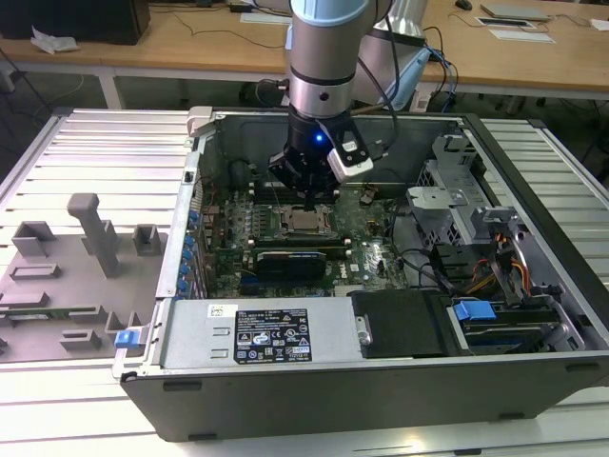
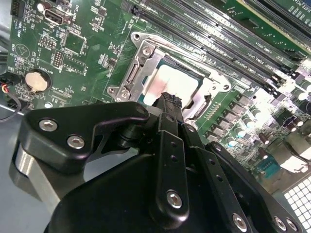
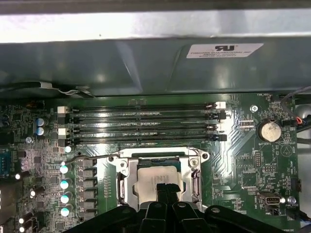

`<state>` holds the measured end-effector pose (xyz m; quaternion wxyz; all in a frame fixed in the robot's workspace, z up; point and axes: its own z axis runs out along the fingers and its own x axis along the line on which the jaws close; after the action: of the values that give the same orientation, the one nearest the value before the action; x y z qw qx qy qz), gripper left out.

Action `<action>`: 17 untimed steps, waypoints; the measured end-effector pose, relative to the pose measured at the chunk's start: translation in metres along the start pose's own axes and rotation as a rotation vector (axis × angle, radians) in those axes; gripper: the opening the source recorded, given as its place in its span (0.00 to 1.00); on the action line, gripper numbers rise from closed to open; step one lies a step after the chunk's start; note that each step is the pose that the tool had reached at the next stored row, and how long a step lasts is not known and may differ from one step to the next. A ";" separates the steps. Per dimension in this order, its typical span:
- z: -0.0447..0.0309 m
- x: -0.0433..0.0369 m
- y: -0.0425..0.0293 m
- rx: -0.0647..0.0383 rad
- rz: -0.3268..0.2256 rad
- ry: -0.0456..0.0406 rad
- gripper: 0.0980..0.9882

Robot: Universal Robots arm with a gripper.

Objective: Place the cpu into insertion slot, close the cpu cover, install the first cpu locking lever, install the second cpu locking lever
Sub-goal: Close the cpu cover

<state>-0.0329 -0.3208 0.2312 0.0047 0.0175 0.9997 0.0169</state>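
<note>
Open computer case (image 1: 285, 390) | cpu (image 3: 149, 177) flat, face-up in insertion slot (image 3: 156, 161) | claw (image 3: 167, 188) clenched, empty, above it

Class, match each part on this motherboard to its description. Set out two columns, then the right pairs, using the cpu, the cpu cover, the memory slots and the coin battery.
Column one:
1. cpu
2. cpu cover
3. memory slots
4. coin battery

Column two:
A. long, black, in parallel rows
B. round silvery disc on the green board
C. pale metal square just under the tips of the gripper
D. silvery frame lying down around the chip

Pairs: 1-C, 2-D, 3-A, 4-B
</note>
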 end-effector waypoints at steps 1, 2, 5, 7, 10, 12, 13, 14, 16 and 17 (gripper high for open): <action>0.0003 0.0000 -0.0003 0.000 -0.001 0.0000 0.01; 0.0007 0.0000 -0.0008 0.000 -0.004 0.0000 0.01; 0.0018 0.0013 -0.0016 0.000 -0.023 0.0006 0.01; 0.0025 0.0023 -0.0020 -0.001 -0.036 0.0009 0.01; 0.0050 0.0044 -0.0026 -0.001 -0.051 0.0013 0.01; 0.0066 0.0064 -0.0038 -0.001 -0.055 0.0015 0.01; 0.0070 0.0070 -0.0043 -0.001 -0.055 0.0015 0.01; 0.0077 0.0076 -0.0050 -0.001 -0.056 0.0015 0.01; 0.0097 0.0114 -0.0059 -0.001 -0.058 0.0016 0.01; 0.0103 0.0132 -0.0060 -0.001 -0.058 0.0016 0.01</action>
<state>-0.0463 -0.3259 0.2206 0.0044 -0.0114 0.9998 0.0172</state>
